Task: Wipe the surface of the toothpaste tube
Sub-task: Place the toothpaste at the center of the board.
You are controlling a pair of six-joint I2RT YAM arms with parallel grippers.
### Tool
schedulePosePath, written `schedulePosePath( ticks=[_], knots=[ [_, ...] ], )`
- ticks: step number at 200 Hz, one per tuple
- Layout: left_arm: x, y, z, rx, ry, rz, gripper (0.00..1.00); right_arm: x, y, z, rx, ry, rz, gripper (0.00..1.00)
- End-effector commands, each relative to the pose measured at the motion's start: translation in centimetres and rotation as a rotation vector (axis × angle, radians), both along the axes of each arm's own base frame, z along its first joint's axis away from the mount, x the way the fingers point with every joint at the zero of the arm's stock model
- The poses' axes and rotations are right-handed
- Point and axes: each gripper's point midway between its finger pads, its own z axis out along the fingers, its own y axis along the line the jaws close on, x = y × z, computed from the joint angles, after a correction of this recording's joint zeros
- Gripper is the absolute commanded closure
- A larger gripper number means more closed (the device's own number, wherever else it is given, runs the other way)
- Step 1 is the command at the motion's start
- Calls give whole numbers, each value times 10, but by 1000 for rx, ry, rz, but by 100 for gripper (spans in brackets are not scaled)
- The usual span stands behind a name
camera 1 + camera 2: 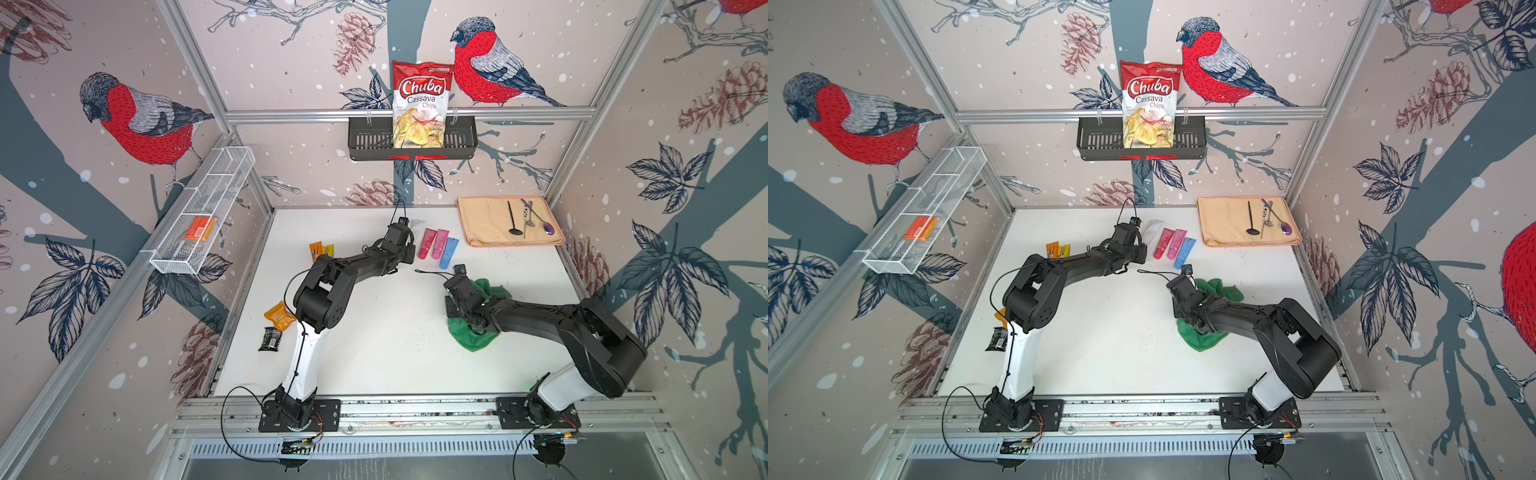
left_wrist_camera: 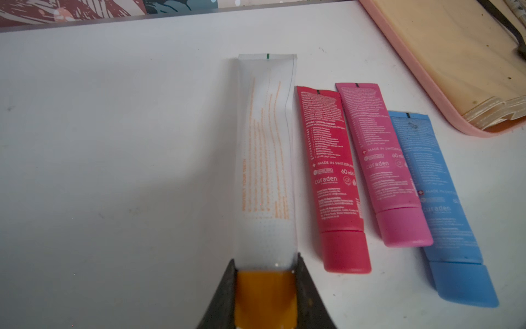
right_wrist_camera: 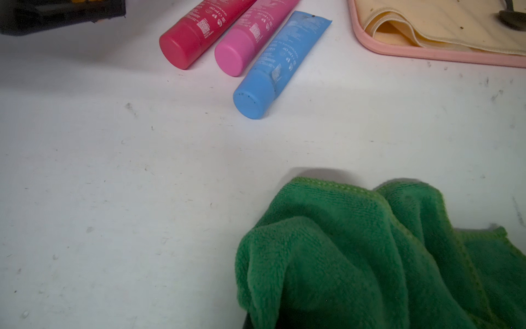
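- Toothpaste tube: white w/ orange print, lay on table at far centre, just beside red tube, w/ pink tube & blue tube next in the row.
- L gripper: pinched the orange cap from both sides; couldn't tell if cap end was raised off table.
- R gripper: pressed together, apparently on a fold of green cloth; fingers hidden by cloth in wrist view.
- Cloth & tube well apart, no contact.
- Step, by judgement: tube secured, cloth in hand, wipe itself not begun.
- Next move prob. called for: carrying cloth over to tube body, holding cap firm vs sliding, stroking cap to crimp w/o nudging red tube alongside.
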Motion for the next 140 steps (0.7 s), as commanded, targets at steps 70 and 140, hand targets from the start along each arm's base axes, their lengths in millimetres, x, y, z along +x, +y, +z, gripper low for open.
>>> schedulePosePath(
  ticks=[70, 140],
  knots=[
    [-10, -11, 7, -83, 8, -76, 47, 2, 3, -3, -45, 3, 13, 100],
    [-49, 76, 97, 4, -146, 151, 43, 1, 6, -5, -56, 3, 23, 100]
  ],
)
